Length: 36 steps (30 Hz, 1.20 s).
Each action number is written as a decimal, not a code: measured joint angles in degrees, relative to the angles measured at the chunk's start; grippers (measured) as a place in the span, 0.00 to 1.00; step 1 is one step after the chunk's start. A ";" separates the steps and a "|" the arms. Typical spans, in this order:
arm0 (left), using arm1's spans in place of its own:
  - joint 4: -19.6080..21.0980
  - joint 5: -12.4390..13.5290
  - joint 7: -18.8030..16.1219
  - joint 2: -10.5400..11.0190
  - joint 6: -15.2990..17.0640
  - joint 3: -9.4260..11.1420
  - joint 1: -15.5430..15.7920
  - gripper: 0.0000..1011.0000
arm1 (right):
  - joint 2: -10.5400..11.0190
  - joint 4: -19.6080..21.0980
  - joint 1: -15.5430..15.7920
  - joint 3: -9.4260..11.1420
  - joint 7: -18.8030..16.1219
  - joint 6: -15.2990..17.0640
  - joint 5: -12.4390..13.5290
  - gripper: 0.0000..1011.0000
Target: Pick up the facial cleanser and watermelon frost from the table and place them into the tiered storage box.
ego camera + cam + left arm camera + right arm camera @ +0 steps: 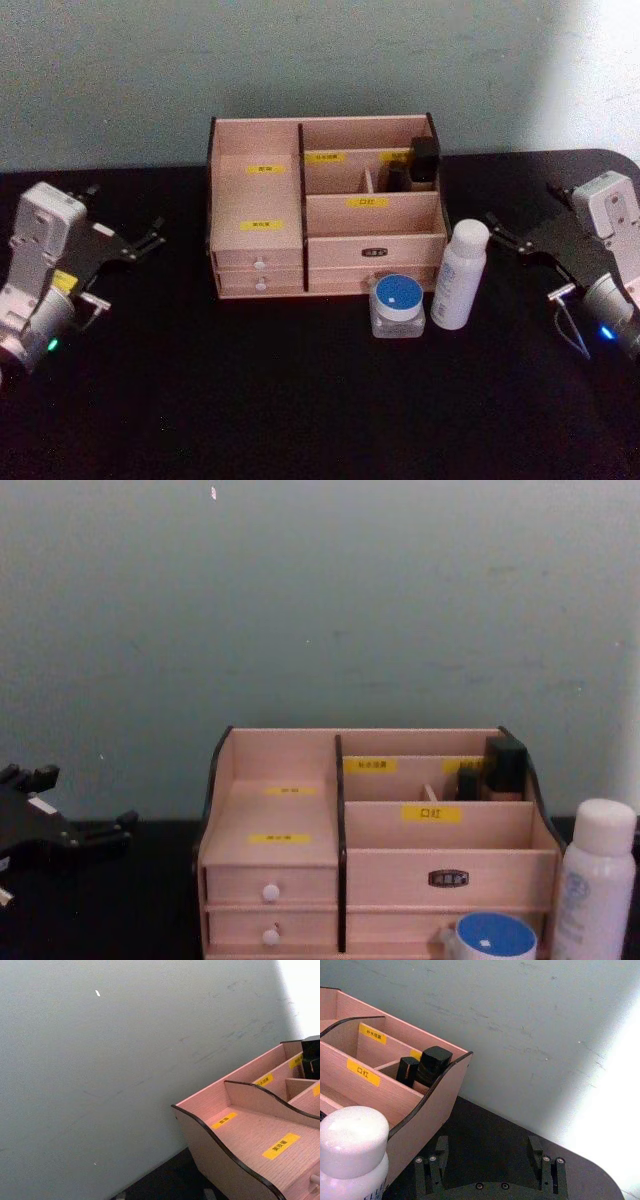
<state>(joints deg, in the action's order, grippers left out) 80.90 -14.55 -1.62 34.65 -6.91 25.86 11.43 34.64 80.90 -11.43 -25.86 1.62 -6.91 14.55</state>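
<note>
The tiered storage box [255, 205] stands at the middle back of the black table; it also shows as the box [285, 825], the box [220, 1155] and the box [432, 1105]. Just in front of its right half stand the facial cleanser [460, 275], a tall white bottle, and to its left the squat watermelon frost [398, 305] with a blue lid. The cleanser [595, 880], the jar [490, 938] and the cleanser's cap [352, 1140] show too. My left gripper [153, 233] hovers open, left of the box. My right gripper [497, 232] is open and empty, right of the cleanser.
Small dark bottles [422, 162] stand in the box's back right compartment, also seen as dark bottles [432, 1065]. A grey wall rises right behind the box. Bare black table [300, 400] stretches in front of the box and jar.
</note>
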 joint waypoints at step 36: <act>0.00 0.00 0.00 0.00 0.00 0.00 0.00 0.99 | -0.14 0.53 0.78 1.33 -0.05 -0.01 0.08 0.99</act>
<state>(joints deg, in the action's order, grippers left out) 80.90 -14.55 -1.62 34.65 -6.91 25.86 11.43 34.50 81.43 -10.65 -24.53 1.57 -6.91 14.63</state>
